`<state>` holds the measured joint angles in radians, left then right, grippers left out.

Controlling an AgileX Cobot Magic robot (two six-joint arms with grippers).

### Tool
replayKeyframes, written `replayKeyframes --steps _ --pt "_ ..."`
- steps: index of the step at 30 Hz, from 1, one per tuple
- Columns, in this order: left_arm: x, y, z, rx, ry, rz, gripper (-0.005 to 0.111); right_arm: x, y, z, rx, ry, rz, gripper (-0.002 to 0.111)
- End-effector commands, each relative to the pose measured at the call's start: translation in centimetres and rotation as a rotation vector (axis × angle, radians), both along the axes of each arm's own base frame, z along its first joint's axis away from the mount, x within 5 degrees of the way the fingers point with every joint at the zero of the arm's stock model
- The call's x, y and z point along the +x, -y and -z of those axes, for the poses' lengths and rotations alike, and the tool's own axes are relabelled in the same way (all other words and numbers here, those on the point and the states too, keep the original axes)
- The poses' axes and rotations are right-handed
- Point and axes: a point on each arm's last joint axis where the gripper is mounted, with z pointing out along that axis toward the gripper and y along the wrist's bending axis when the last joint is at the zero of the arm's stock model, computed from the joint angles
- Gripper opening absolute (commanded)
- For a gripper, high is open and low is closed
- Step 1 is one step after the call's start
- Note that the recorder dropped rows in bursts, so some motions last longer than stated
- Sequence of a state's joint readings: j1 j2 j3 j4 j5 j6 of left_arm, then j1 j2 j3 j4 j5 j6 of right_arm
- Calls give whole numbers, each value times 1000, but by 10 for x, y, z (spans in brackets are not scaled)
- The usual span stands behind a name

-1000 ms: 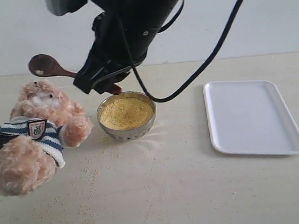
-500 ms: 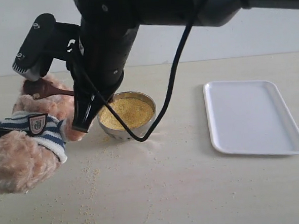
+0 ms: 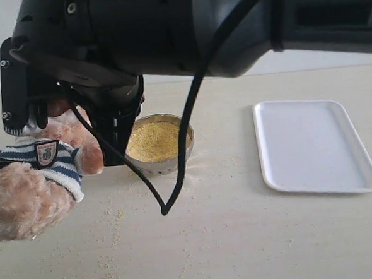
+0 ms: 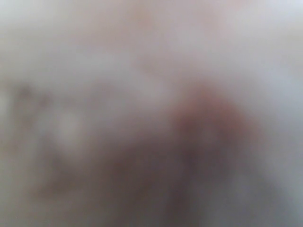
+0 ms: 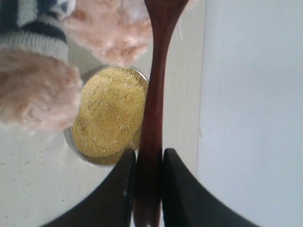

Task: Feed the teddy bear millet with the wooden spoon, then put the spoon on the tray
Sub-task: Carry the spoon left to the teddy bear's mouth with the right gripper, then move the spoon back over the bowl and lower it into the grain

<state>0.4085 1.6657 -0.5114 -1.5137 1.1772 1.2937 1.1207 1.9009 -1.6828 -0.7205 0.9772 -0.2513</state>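
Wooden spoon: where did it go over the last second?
The right gripper, still clamped on the wooden spoon, turned it near the teddy bear's head. Its arm now fills the top of the exterior view. The bear, the millet and the tray stayed put.

We see a bulky, glossy black arm [image 3: 166, 27], a thin black cable [image 3: 185, 152] hanging from it, small silver screws [image 3: 3, 63] on its bracket, and the right gripper [image 5: 149, 153] with two smooth, tapered black fingers [image 5: 177, 189].
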Motion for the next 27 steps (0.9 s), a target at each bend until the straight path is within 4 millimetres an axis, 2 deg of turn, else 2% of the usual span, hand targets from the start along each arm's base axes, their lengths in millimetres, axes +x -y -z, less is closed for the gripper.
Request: replayKeyframes --steps 1,7,16,21,27 --pt "0 2 -3 -27 21 7 5 -1 6 -4 -25 7 53 0" --pt "0 2 -3 -25 28 8 5 -3 2 -2 32 -22 60 0" --pt "1 1 -4 -12 59 8 5 10 12 -6 93 -49 114 0" --pt "1 1 -4 -10 66 8 5 19 29 -18 132 -65 196 0" --pt "4 0 -4 16 106 -4 5 38 67 -44 245 -110 307 0"
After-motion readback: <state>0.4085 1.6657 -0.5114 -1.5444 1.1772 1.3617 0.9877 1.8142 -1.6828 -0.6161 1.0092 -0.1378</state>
